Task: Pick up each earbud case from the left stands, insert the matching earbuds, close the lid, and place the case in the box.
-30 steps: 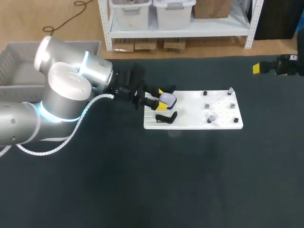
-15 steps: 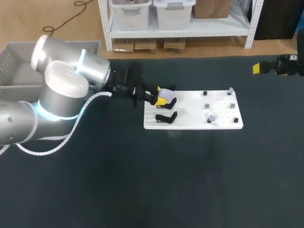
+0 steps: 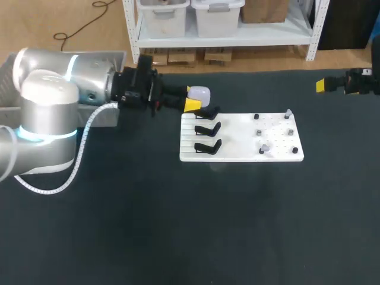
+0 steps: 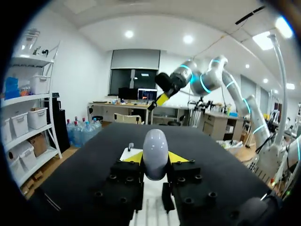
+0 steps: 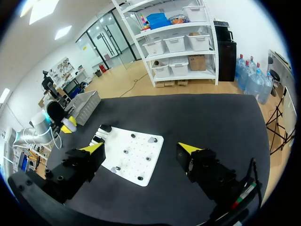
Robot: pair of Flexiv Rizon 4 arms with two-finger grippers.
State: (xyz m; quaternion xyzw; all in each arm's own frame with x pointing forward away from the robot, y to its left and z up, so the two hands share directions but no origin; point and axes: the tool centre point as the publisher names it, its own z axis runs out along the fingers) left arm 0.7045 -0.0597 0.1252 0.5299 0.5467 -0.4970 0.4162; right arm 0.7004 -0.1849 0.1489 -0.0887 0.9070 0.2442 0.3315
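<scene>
Drawn back from the white board (image 3: 240, 138) since a second ago, the left gripper (image 3: 191, 97) had lifted the earbud case (image 3: 200, 94) off the stands and carried it toward the table's back left. The three black stands (image 3: 208, 127) along the board's left edge all stood bare.

In the head view, the case hung over the dark table (image 3: 196, 225), just beyond the board's back left corner and clear of the nearest stand. In the left wrist view, the two yellow fingertips (image 4: 133, 157) were clamped on the pale, rounded case from either side. It stood on end between them with its lid closed, and the board's left part lay below the gripper.

The grey box (image 3: 15, 77) sat at the table's left edge, behind the left arm's silver body and well apart from the case. A wide stretch of dark tabletop lay between the board's front edge and the table's near edge, and more lay to the left of the board.

The right gripper (image 5: 141, 149) hung near the table's right edge, well apart from the board, with its fingers spread wide and nothing between them. A broad strip of bare table separated it from the board's right edge. A few small pegs and two pale pieces (image 3: 265, 146) stood on the board's right half, too small to tell apart.
</scene>
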